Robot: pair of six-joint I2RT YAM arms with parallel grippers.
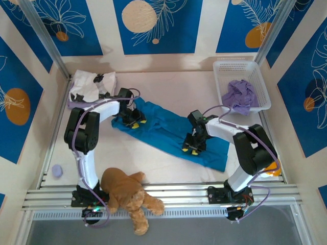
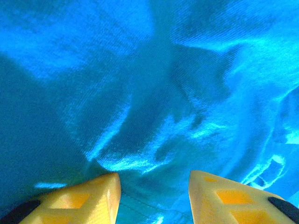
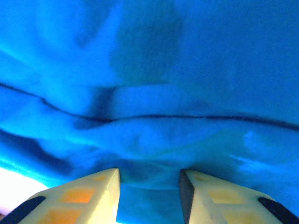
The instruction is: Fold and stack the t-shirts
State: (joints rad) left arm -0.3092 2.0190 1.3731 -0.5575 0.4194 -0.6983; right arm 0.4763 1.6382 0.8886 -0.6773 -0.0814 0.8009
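one teal t-shirt, one blotched white t-shirt, one lavender t-shirt, left gripper and right gripper spread, both down on teal t-shirt

The spread t-shirt lies across the middle of the table, slanting from far left to near right. A second t-shirt sits in the far left corner, and a third t-shirt lies in the basket at far right. The teddy bear lies on the near edge.
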